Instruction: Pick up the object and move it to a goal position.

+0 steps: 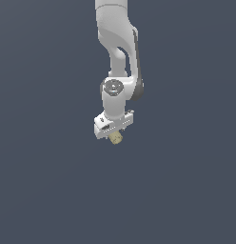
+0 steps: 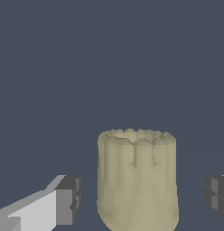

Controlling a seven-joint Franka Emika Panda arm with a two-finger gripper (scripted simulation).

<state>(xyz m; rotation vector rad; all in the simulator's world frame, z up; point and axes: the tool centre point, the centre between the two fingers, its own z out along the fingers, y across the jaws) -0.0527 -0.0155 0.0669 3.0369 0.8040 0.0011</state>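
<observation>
One gripper [image 1: 115, 135] straddles the cork [image 2: 137, 180], fingers [image 2: 66, 200] spread and not touching; it seems next to close.

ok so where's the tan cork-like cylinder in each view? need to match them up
Exterior view: the tan cylinder is just below the white gripper, near the picture's middle, against the plain dark background.
Wrist view: the cylinder fills the lower middle, between the two dark finger pads, a gap visible on each side.
Shared landmark: the gripper itself; the cylinder sits between its jaws in both views.
</observation>
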